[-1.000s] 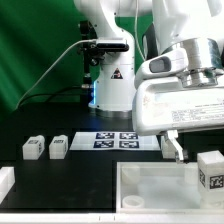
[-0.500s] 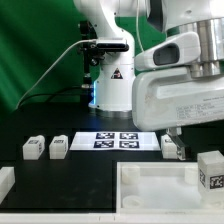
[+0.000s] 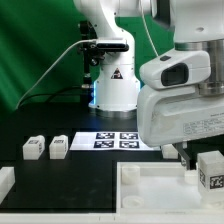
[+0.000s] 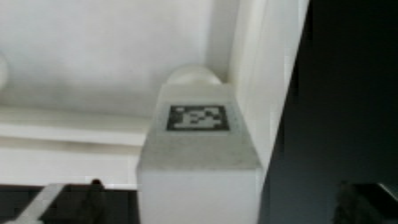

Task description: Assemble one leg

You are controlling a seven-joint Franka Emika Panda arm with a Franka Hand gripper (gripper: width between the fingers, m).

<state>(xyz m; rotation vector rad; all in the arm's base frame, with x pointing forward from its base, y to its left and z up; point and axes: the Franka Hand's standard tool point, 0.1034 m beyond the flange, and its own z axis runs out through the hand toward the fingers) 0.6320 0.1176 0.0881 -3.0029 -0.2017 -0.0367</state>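
A white leg with a black-and-white tag stands upright at the right end of the large white panel. My gripper hangs just to its left in the exterior view, mostly hidden by the hand. In the wrist view the leg fills the middle, tag facing the camera. My gripper is open, with one dark finger on each side of the leg and a gap on both sides. Two more legs lie on the black table at the exterior view's left.
The marker board lies behind the panel in the middle. The robot base stands at the back. A white part sits at the front left edge. In the wrist view the panel's edge runs beside the leg.
The hand has moved toward the exterior view's right and lower, coming down next to the leg at the panel's right end. The legs on the left have not moved.
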